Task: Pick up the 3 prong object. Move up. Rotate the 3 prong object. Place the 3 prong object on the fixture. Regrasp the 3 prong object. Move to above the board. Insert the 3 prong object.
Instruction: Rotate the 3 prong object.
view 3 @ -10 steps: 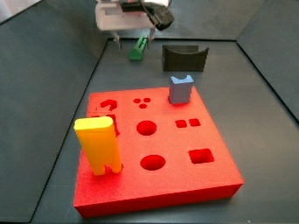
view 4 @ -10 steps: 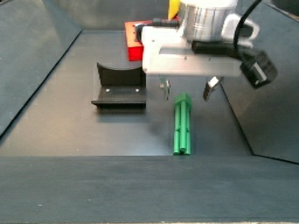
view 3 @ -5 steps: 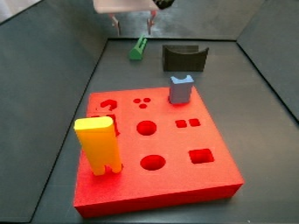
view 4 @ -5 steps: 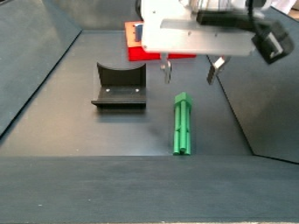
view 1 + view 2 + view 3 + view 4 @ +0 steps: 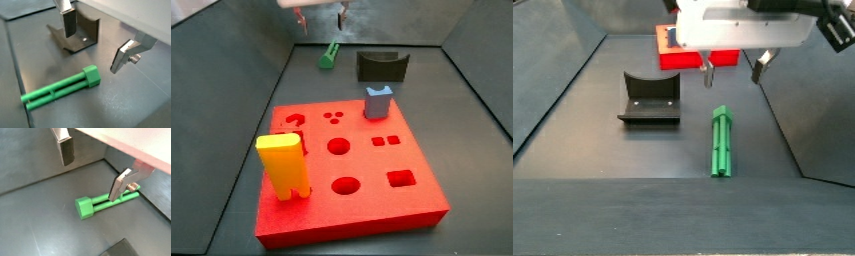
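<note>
The 3 prong object [image 5: 722, 141] is a slim green bar lying flat on the grey floor, also seen as the green bar [image 5: 330, 53] at the back. In both wrist views the green bar [image 5: 57, 90] [image 5: 100, 205] lies well below the fingers. My gripper [image 5: 734, 72] [image 5: 321, 18] hangs above it, open, with nothing between the silver fingers [image 5: 69, 22] [image 5: 119, 185]. The dark fixture [image 5: 649, 98] [image 5: 381, 66] [image 5: 77, 37] stands beside the bar. The red board [image 5: 345, 170] lies in front, and only its edge [image 5: 680, 60] shows behind the gripper.
A tall yellow block [image 5: 282, 167] stands in the board's near left corner. A grey-blue block [image 5: 377, 101] stands at its far edge. Sloped dark walls [image 5: 560, 80] close the floor in on both sides.
My gripper has risen away from the floor, still open. The green bar has stayed where it lay.
</note>
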Robot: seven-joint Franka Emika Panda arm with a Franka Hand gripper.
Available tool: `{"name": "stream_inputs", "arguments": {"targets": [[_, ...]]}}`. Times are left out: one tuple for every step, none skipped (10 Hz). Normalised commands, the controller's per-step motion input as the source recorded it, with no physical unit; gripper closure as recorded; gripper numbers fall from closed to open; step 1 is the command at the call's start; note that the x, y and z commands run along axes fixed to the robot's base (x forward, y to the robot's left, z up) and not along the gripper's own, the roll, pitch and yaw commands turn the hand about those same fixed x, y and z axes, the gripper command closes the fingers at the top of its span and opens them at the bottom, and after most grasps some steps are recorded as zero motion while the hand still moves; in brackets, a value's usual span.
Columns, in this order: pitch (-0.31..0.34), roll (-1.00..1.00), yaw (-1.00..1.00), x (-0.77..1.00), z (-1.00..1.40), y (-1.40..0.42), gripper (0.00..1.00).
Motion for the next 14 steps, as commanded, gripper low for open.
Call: {"name": "stream_inputs", "arguments": {"targets": [[-0.002, 0.0, 1.0, 0.04, -0.13, 0.0, 0.0], [-0.003, 0.0, 1.0, 0.03, -0.08, 0.0, 0.0], [-0.004, 0.0, 1.0, 0.02, -0.06, 0.0, 0.0], [-0.004, 0.0, 1.0, 0.03, -0.05, 0.0, 0.0], [-0.004, 0.0, 1.0, 0.03, -0.05, 0.0, 0.0], [-0.005, 0.0, 1.0, 0.03, -0.04, 0.0, 0.0], [-0.005, 0.0, 1.0, 0.03, -0.04, 0.0, 0.0], [-0.005, 0.0, 1.0, 0.03, -0.04, 0.0, 0.0], [-0.005, 0.0, 1.0, 0.03, -0.04, 0.0, 0.0], [-0.006, 0.0, 1.0, 0.03, -0.04, 0.0, 0.0], [-0.006, 0.0, 1.0, 0.03, -0.03, 0.0, 0.0], [-0.006, 0.0, 1.0, 0.03, -0.03, 0.0, 0.0], [-0.006, 0.0, 1.0, 0.03, -0.03, 0.0, 0.0], [-0.007, 0.0, 1.0, 0.03, -0.03, 0.0, 0.0]]}}
